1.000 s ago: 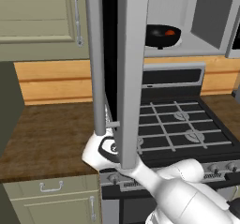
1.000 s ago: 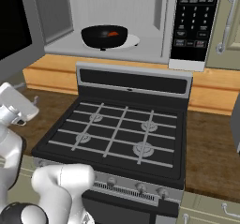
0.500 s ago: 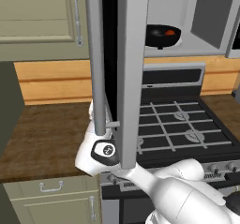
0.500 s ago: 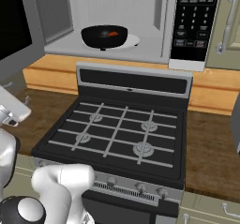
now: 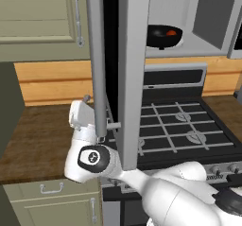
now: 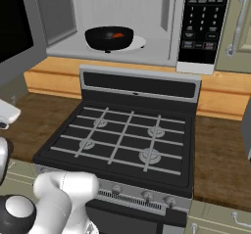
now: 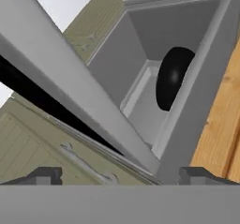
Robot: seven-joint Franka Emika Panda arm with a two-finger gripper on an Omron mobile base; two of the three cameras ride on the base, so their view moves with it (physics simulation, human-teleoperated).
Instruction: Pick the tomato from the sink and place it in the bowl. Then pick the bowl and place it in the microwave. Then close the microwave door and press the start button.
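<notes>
Presently logged: microwave door (image 5: 133, 73) stood open, long axis upright, edge toward me; my claw (image 7: 119, 174) spread wide beside its handle (image 5: 97, 59), gripping nothing.

Two base cameras look forward and down from behind the arm, left and right, sharing the silver-grey, white-lined microwave (image 5: 189, 26) (image 6: 147, 27). The hand camera peers closely up into it (image 7: 154, 78), rolled sideways.

Hand (image 5: 81, 115) farther left now, up beside the microwave door (image 5: 124, 73) handle.
</notes>
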